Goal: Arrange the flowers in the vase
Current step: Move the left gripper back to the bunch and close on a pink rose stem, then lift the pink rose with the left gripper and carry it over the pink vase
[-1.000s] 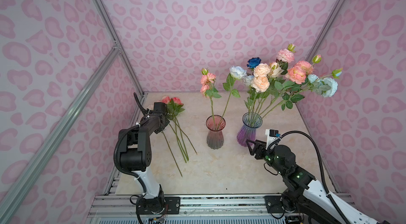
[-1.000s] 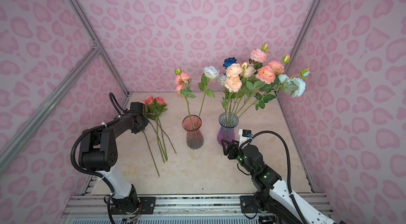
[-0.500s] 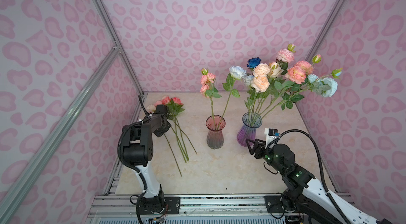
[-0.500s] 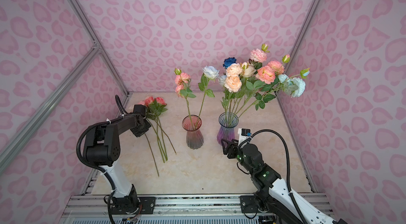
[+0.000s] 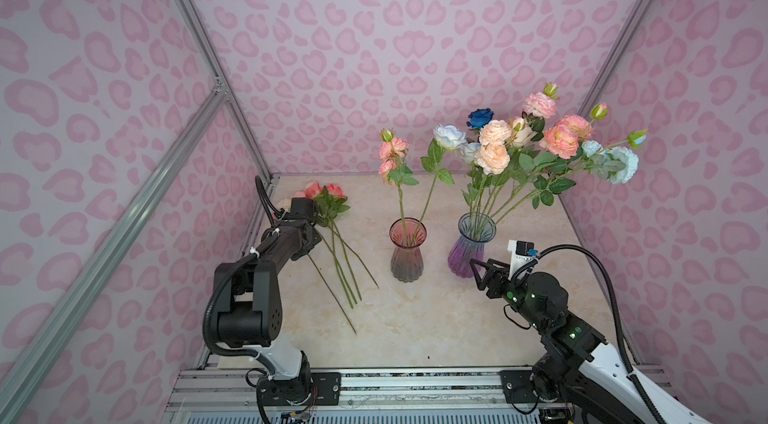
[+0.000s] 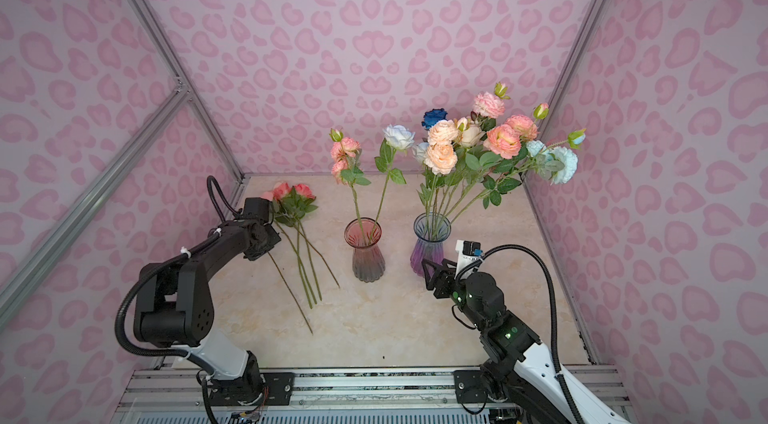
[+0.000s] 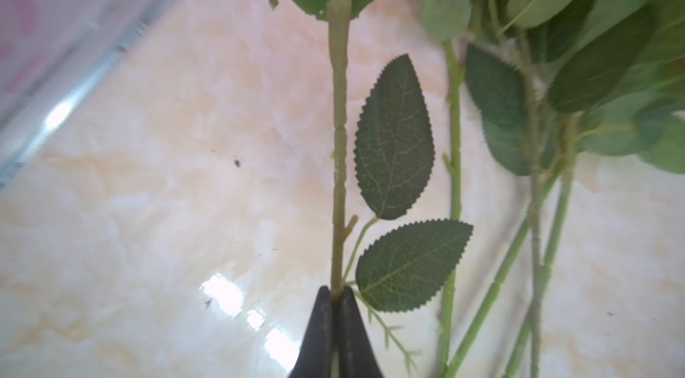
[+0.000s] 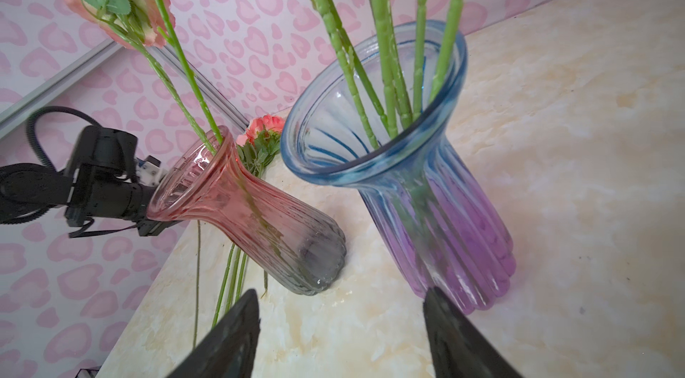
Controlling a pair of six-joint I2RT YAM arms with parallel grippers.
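Left gripper (image 7: 333,289) pinching one stem (image 7: 339,135), presumably for lifting; bloom unclear. Remaining flowers (image 5: 330,203) lie centre-left on table (image 5: 415,318). Right gripper (image 8: 341,290) spread, empty, near purple vase (image 8: 437,216), probably to steady it.

Walls (image 5: 374,18) of pale lilac-pink, printed with darker pink heart-like blotches, close in the scene at the back and on both sides, with bare aluminium struts (image 5: 120,218) running up the corners and slanting across the left wall. The floor of the enclosure is a cream, marble-patterned tabletop (image 5: 424,318), edged at the front by a slotted metal rail (image 5: 415,386). Soft, even light fills the space, and bright glare patches (image 7: 222,292) shine on the glossy surface.
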